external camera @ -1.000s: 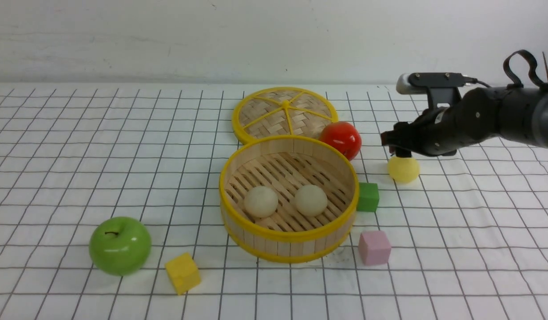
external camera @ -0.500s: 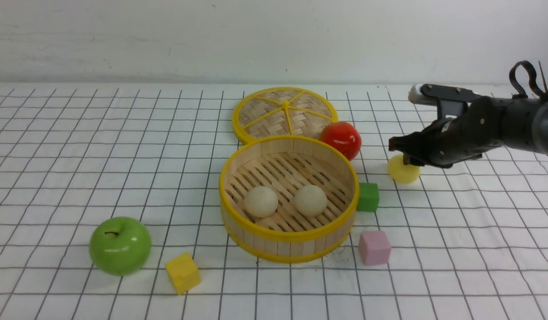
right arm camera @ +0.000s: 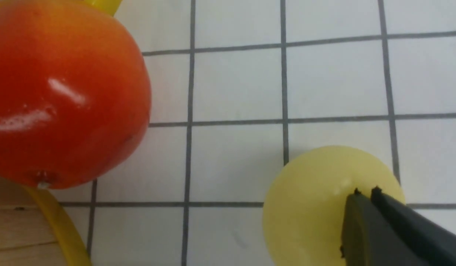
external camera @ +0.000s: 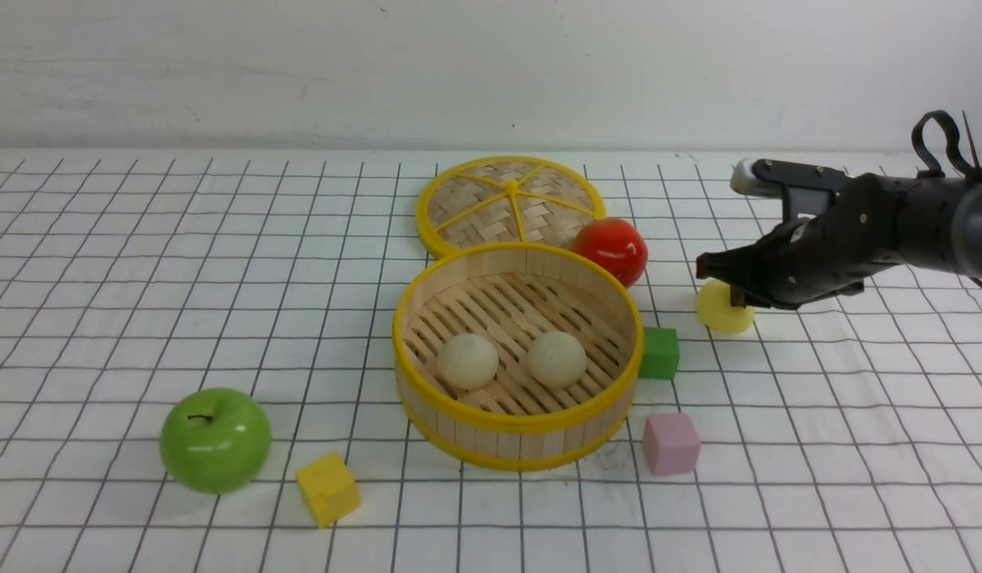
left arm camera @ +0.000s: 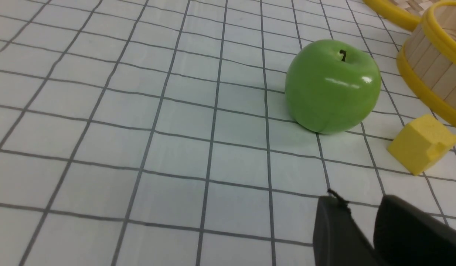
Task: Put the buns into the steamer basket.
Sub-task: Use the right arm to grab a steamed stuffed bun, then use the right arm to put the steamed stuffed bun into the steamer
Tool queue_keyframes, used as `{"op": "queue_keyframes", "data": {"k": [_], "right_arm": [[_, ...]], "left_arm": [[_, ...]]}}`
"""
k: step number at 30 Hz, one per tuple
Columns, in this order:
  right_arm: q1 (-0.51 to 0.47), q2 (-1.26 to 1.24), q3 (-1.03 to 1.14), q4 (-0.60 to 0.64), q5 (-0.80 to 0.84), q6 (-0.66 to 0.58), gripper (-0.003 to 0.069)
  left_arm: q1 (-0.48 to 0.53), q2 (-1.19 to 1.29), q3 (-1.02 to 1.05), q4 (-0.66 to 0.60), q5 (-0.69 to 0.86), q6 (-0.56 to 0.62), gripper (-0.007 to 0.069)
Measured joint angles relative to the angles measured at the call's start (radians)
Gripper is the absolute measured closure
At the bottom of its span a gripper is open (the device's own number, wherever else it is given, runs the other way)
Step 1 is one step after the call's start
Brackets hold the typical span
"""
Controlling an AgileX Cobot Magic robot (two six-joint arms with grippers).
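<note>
Two cream-beige buns [external camera: 467, 360] [external camera: 556, 358] lie side by side on the floor of the steamer basket [external camera: 516, 422]. The pale yellow bun [external camera: 720, 313] sits on the table to the right of the basket, also in the right wrist view [right arm camera: 309, 199]. My right gripper [external camera: 704, 266] is shut, its tips [right arm camera: 365, 192] right over the yellow bun's top, not gripping it. My left gripper [left arm camera: 357, 201] shows only in its wrist view, low over the table near the green apple, jaws a little apart and empty.
The woven lid [external camera: 511, 203] lies behind the basket, with a glossy red ball [external camera: 612, 250] beside it. A green cube [external camera: 659, 352] and a pink cube [external camera: 670, 443] sit right of the basket. A green apple [external camera: 214, 439] and a yellow cube [external camera: 327, 489] sit front left.
My right arm has dropped lower and flattened out, so the shut gripper now covers the yellow bun's upper right side. The bun has barely shifted.
</note>
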Motion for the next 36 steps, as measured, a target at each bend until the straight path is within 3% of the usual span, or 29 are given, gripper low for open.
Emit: {"op": "queue_keyframes", "data": {"k": [12,18,30,36], "right_arm": [[0.000,-0.102,0.000,0.048,0.030,-0.005,0.0676],[0.024,-0.188,0.000,0.121,0.030,-0.066,0.0676],[0.211,-0.161,0.000,0.414,-0.016,-0.334,0.0676],[0.229,-0.076,0.000,0.501,-0.033,-0.369,0.0676]], "left_arm": [[0.000,0.000,0.000,0.000,0.000,0.000,0.0441],[0.000,0.000,0.000,0.000,0.000,0.000,0.0437],[0.000,0.000,0.000,0.000,0.000,0.000,0.0422],[0.000,0.000,0.000,0.000,0.000,0.000,0.0417]]}}
